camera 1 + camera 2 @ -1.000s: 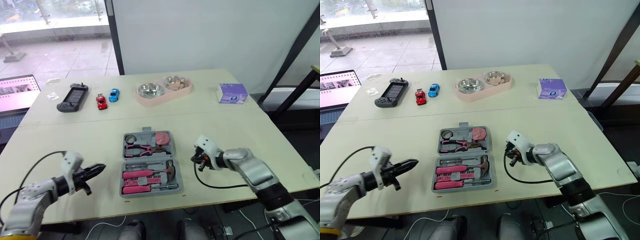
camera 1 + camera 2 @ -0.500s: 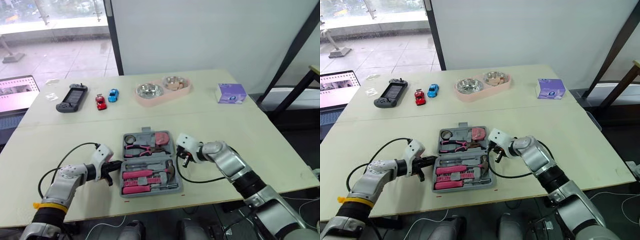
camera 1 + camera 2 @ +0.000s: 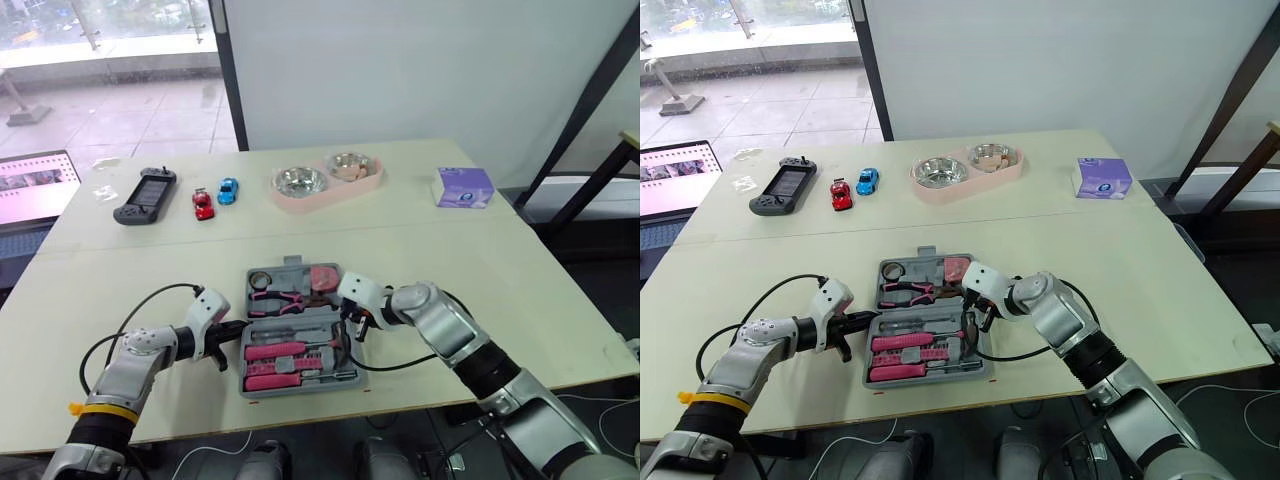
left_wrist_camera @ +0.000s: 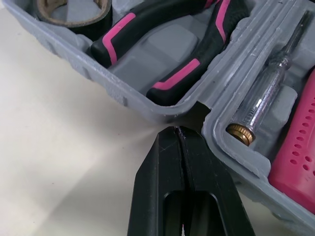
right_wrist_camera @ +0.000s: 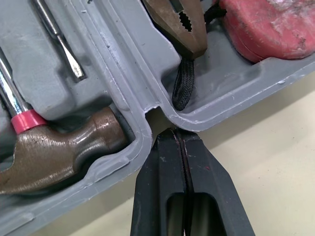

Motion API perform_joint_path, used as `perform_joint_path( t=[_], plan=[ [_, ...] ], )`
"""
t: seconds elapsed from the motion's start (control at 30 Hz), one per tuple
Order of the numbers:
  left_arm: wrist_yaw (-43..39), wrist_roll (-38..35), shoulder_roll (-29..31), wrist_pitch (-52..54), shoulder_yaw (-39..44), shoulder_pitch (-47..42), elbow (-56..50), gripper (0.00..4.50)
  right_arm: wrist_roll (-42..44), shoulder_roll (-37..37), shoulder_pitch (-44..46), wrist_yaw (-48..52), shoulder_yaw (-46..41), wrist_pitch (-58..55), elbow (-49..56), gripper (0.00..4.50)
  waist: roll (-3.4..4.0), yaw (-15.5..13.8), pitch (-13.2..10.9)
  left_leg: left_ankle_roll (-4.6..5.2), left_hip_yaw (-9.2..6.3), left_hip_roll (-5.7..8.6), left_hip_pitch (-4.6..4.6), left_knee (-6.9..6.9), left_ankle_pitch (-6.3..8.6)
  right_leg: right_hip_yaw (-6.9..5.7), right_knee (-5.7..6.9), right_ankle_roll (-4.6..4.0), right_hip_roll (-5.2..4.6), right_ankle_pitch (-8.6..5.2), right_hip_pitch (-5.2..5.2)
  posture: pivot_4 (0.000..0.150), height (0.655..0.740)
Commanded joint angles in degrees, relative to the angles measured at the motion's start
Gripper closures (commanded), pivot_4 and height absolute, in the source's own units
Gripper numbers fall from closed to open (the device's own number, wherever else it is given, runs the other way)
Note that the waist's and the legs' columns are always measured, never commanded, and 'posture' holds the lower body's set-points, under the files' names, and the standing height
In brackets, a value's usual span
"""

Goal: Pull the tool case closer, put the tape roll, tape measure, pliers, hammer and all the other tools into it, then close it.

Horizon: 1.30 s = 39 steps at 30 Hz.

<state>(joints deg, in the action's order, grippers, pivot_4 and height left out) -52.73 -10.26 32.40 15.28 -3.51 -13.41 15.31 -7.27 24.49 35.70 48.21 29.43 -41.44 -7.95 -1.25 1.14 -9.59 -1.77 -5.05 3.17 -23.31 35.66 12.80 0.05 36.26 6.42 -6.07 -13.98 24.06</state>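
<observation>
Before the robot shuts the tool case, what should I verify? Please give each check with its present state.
1. Pliers seated in the tool case: ok.
2. Hammer in its slot: ok.
3. Tape roll and tape measure inside: ok.
4. Left gripper shut, tip at the hinge notch: ok.
5. Right gripper shut, tip at the opposite notch: ok.
6. Case closed: not ok, it lies open.

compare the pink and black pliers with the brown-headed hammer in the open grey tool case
The pink-and-black-gripped pliers lie in the far half of the open grey plastic tool case; the brown-headed hammer lies in the near half. The pliers end in tapered, toothed jaws; the hammer in a blunt rounded head. The pliers have two-colour grips; the hammer shows a shiny shaft with a red collar. Both sit in moulded slots.
</observation>
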Motion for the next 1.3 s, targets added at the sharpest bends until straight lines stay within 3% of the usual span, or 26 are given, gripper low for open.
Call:
perform_joint_path(
  t=[0.03,0.6,1.3],
  plan=[
    [-1.02,-0.06,-1.15,1.70,-2.58,2.41,-3.37,4.47,0.11,-2.28,0.65,1.56,2.50,0.31,3.26,4.50,0.00,0.06,0.00,0.00,0.00,0.00,0.00,0.00,0.00,0.00,0.01,0.00,0.00,0.00,0.00,0.150,0.7233],
    [-0.50,-0.36,-0.53,2.83,-1.49,9.11,-8.71,4.47,0.24,0.89,-5.70,3.04,3.52,-7.51,13.94,4.50,0.07,-0.19,0.05,0.01,0.00,-0.04,0.00,0.00,0.02,0.03,-0.01,0.00,-0.04,-0.01,-0.01,0.150,0.7233],
    [-1.45,-0.02,-0.89,1.55,-2.08,9.31,-6.94,4.47,0.03,1.01,-6.60,2.18,3.70,-9.91,15.11,4.50,0.16,-0.26,0.15,0.01,0.00,-0.04,0.03,0.00,0.02,0.02,-0.02,0.00,-0.05,-0.01,-0.05,0.150,0.7233]
  ],
)
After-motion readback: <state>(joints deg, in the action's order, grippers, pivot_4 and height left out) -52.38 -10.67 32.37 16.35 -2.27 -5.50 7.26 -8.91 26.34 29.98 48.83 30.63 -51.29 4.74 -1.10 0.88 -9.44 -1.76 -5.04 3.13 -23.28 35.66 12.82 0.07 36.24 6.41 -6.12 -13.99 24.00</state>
